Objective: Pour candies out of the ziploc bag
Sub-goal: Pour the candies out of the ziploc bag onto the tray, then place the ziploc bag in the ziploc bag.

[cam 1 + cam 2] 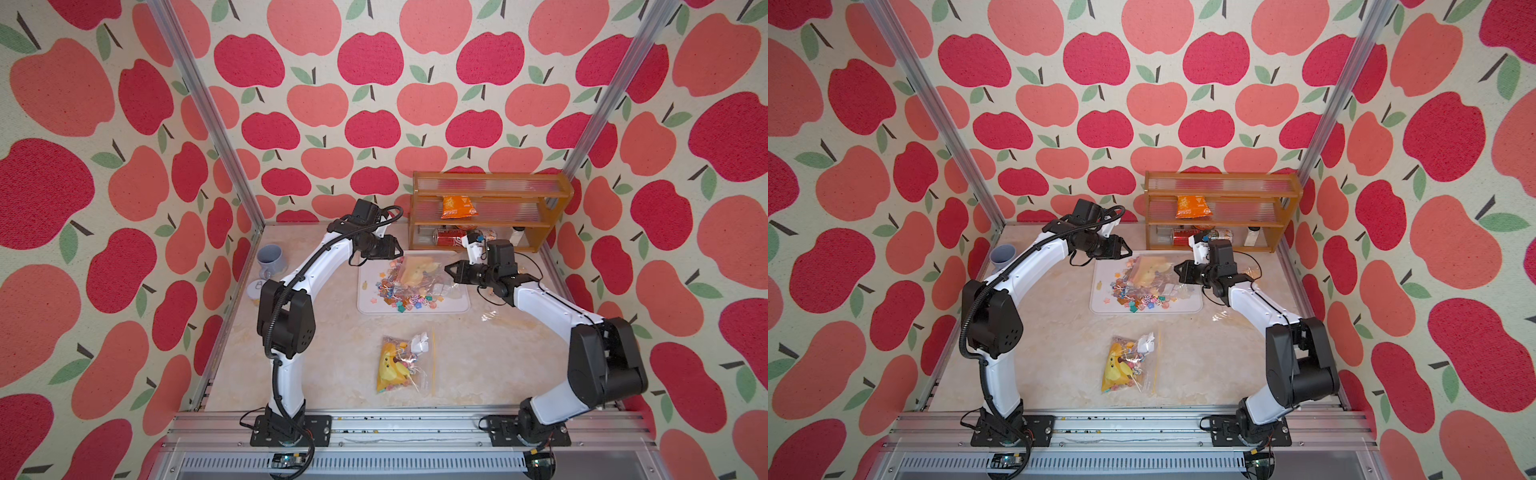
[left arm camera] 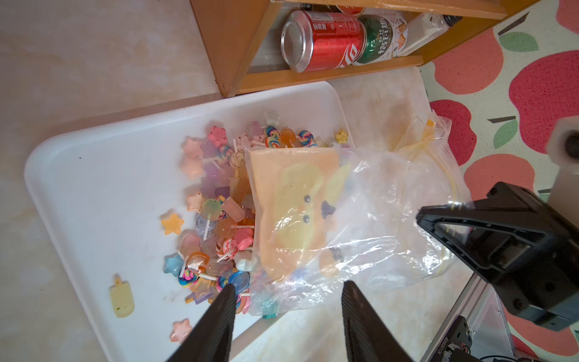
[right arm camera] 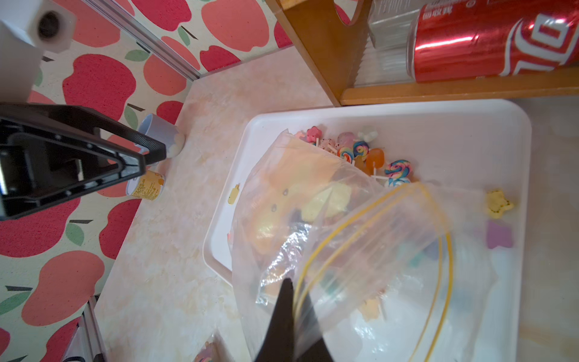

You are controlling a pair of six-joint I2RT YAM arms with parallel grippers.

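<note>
On the table (image 1: 332,353), toward the back, a white tray (image 1: 370,305) just in front of the shelf (image 1: 492,194). Over the tray, the bag (image 2: 360,219), slumped and crumpled, zip edge toward the right arm, lower part lying against the pile. Near the table's front edge, well apart, a second bag (image 1: 399,365), filled and untouched. Pinching the first bag at its zip edge, the right gripper (image 3: 289,283), jaws closed on the plastic. At the bag's other side, the left gripper (image 2: 288,285), jaws apart and clamping nothing, the bag's corner lying just beyond the tips. Printed on the bag, a yellow character (image 2: 297,203) with a face. Beside the bag and partly under it, the candies (image 2: 216,203): stars, lollipops and ice-lolly shapes heaped on the tray, a few strays apart from the heap. Looks largely done: most of the load out and on the tray. Possibly a few pieces in the bag's corner, though hard to tell through the creased film whether inside or beneath. Probably left to do: lift and shake out any stragglers.
</note>
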